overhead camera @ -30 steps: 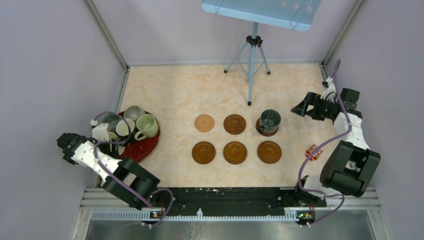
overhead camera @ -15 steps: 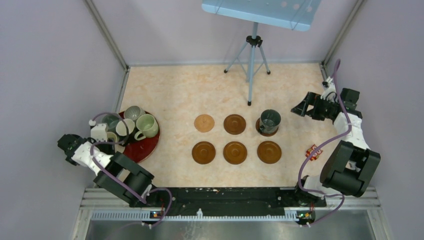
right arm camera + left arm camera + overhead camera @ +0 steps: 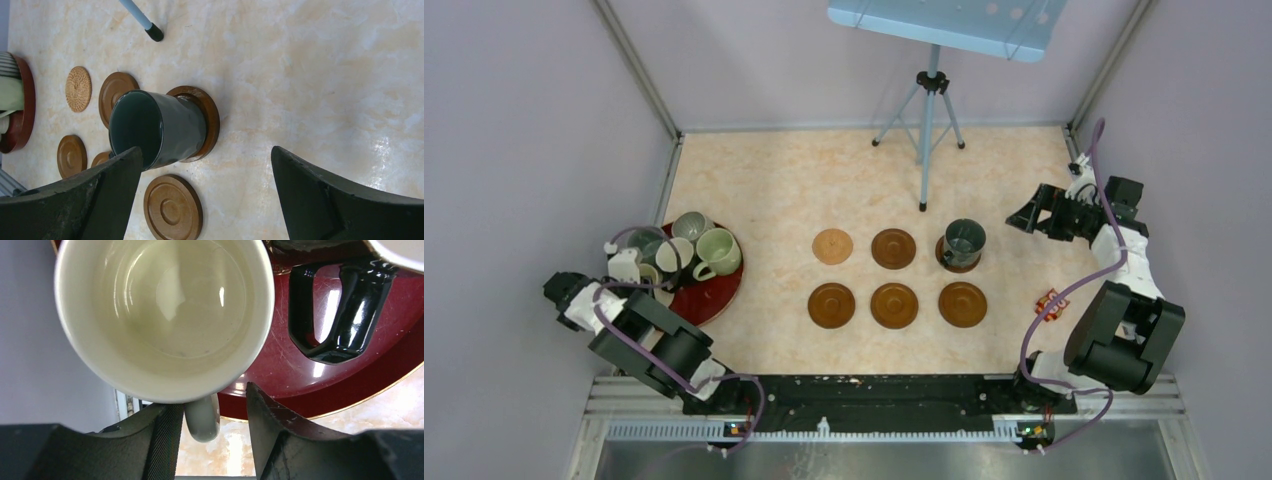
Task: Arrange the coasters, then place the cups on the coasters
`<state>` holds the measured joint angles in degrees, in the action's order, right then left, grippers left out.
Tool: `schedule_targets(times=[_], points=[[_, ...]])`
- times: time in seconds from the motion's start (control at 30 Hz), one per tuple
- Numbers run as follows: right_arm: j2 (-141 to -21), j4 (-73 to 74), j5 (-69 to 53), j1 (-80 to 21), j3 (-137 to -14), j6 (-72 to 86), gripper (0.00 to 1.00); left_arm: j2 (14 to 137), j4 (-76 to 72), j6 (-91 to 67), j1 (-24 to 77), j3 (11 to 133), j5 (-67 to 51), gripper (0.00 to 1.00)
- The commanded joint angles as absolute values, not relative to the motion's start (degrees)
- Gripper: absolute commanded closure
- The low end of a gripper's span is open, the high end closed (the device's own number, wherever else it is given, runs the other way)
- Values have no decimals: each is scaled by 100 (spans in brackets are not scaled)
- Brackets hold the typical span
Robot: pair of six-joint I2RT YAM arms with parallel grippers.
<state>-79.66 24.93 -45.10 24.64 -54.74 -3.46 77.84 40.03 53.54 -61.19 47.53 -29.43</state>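
**Top view.** Six coasters lie in two rows of three at centre frame, and I judge the arranging unfinished. One dark green-grey cup stands on the upper-right coaster, and the other five coasters are bare. The remaining cups crowd the dark red tray at left of frame. By my count, one placement of six is done. The counter is a mottled cream stone pattern. The walls are pale lilac, and a tripod carries a blue panel at the top of the frame.

**Left wrist view.** My left claw stands part open, straddling the handle of a cream cup at the tray's edge. A gap shows beside the right finger, so there is no firm hold yet.

**Right wrist view.** My right claw is spread wide and holds nothing. It stands apart from the placed cup, which sits on its coaster.
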Motion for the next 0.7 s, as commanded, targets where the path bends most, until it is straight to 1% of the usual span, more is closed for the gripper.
schedule_targets(times=[0.0,0.23,0.33,0.53,0.67], points=[[-7870,2377,-4588,2494,-5543,-440,1,7831,3713,5355,-6154,4604,-3275,46],[-7888,2367,-4579,2494,-5528,-448,1,7979,3331,5219,-6160,4410,-3199,50],[-7907,2356,-4579,2496,-5524,-448,1,8028,3229,5129,-6159,4382,-3233,54],[-7911,2379,-4555,2488,-5511,-474,1,7814,3281,5045,-6157,4429,-3266,67],[-7905,2381,-4565,2489,-5508,-483,1,7400,3466,5051,-6153,4486,-3331,80]])
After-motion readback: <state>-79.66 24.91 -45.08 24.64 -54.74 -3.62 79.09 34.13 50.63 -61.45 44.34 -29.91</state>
